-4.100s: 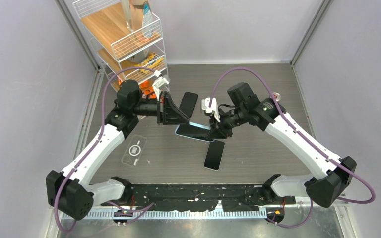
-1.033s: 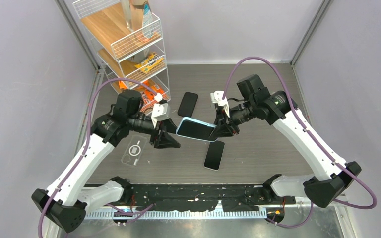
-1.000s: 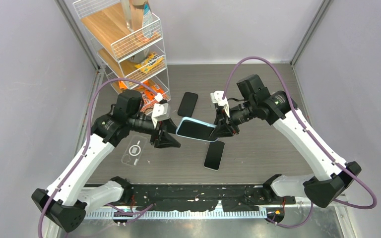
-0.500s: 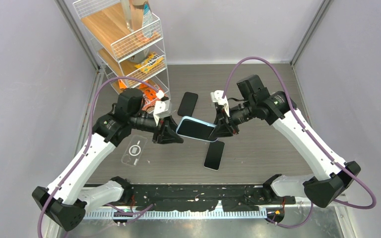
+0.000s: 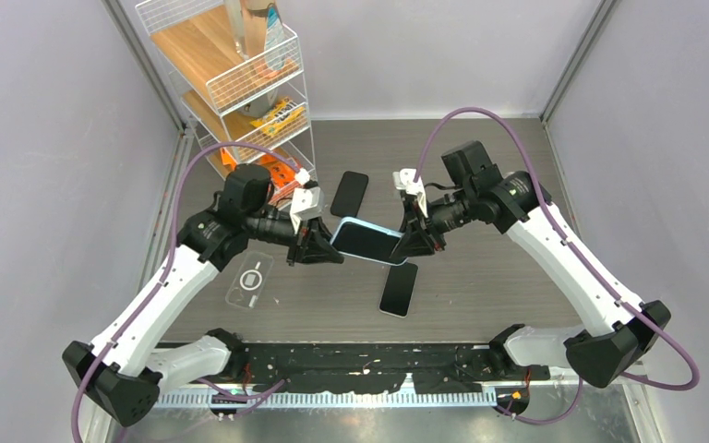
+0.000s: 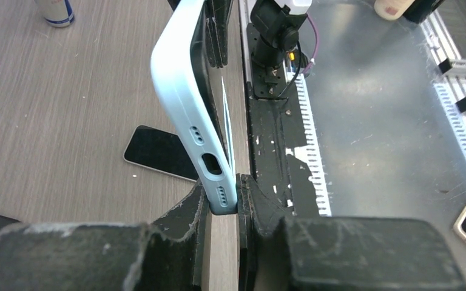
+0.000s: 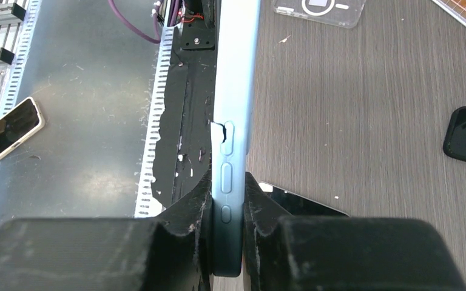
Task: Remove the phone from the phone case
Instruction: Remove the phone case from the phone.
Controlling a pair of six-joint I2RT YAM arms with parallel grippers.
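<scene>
Black, scuffed fingers (image 6: pixel 185 212) of the left gripper (image 6: pixel 222 203) are pinched narrow on the bottom corner of the pale blue phone case (image 6: pixel 185 85), just beside its charging-port cutout. On the opposite side, the right gripper (image 7: pixel 226 209) has its jaws closed tight across the case's long edge, at the lowest side button. A small dark split shows in the case beside the uppermost button. From above, the case (image 5: pixel 366 225) hangs in the air between the two grippers, clear of the table, tilted with its right end lower. The phone (image 5: pixel 367 243) sits inside it, dark screen up. The left wrist view shows a thin pale sliver running along the case's inner edge, but whether the phone has lifted there cannot be told. The left gripper (image 5: pixel 331 249) comes in from the left and the right gripper (image 5: pixel 408 245) from the right. On the grey wood-grain table (image 5: pixel 480 185) directly below lies a second dark phone (image 5: pixel 399 288). A black phone (image 5: pixel 350 192) lies farther back, and a clear case (image 5: pixel 251 280) lies to the left. A wire rack (image 5: pixel 240 78) stands at the back left corner.
</scene>
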